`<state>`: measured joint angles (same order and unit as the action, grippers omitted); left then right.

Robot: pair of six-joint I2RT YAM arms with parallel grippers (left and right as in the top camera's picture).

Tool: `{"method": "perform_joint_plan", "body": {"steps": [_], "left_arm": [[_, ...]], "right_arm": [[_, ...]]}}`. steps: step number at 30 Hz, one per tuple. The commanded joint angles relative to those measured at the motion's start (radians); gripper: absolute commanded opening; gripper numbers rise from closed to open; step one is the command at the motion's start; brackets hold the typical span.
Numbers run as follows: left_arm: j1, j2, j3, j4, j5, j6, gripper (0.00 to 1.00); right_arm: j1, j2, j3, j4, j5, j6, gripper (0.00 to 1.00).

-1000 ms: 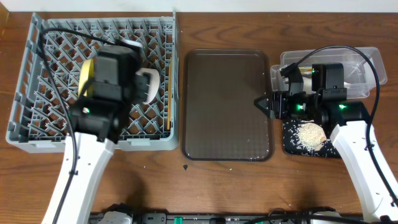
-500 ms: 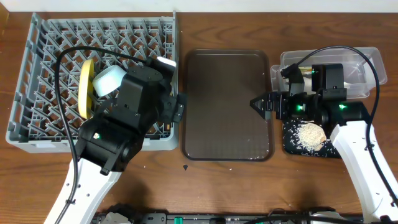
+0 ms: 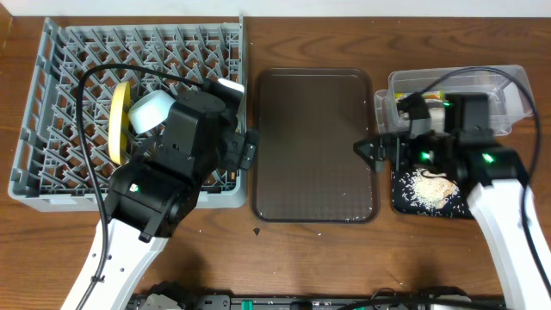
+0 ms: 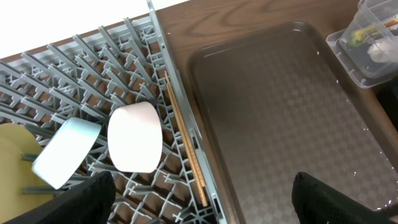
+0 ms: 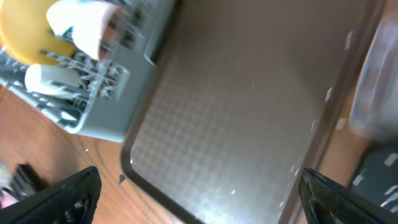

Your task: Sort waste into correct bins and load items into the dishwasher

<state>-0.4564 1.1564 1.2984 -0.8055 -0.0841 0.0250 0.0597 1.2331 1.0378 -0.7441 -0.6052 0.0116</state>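
At the left of the table, the grey dish rack (image 3: 52, 103) holds the yellow plate (image 3: 116, 120) upright on edge among the pegs. The light blue bowl (image 3: 148, 112) sits just beside the plate and the white bowl (image 4: 135, 137) next to that, both tilted against the pegs. The wooden chopsticks (image 4: 185, 149) lie together inside the rack, along the wall nearest the dark brown serving tray (image 3: 314, 146). The left gripper (image 4: 204, 186) hovers over that same edge of the rack, its fingers spread wide with nothing between them. The serving tray sits between the rack and the bins and carries a few pale specks. On the right, the clear plastic tub (image 3: 508, 86) contains the green-and-yellow wrapper (image 4: 360, 34) and the crumpled white napkin (image 4: 382, 51). The shallow black tray (image 3: 398, 202), just in front of the tub, holds a heap of rice-like scraps (image 3: 428, 185). The right gripper (image 5: 199, 183) hangs above the serving tray's right edge, beside the black tray. Its fingers stand well apart and grasp nothing. The right wrist view is blurred.
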Motion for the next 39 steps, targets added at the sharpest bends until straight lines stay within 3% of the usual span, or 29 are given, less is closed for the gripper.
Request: {"method": "perform_joint_plan", "body": {"steps": [1,8,21,27,39], "left_arm": [[-0.003,0.002,0.009,-0.002,0.002,-0.012,0.91],[-0.003,0.002,0.009,-0.002,0.002,-0.012,0.91],[-0.003,0.002,0.009,-0.002,0.002,-0.012,0.91],[-0.003,0.002,0.009,-0.002,0.002,-0.012,0.91],[-0.003,0.002,0.009,-0.002,0.002,-0.012,0.91]], "right_arm": [[-0.006,-0.206,-0.001,0.006,0.038,-0.223,0.99],[-0.018,-0.539,-0.192,0.095,0.285,-0.241,0.99],[-0.063,-1.17,-0.876,0.483,0.295,-0.202,0.99],[-0.063,-1.228,-1.03,0.696,0.311,-0.154,0.99],[-0.06,-1.228,-1.033,0.696,0.324,-0.155,0.99]]}}
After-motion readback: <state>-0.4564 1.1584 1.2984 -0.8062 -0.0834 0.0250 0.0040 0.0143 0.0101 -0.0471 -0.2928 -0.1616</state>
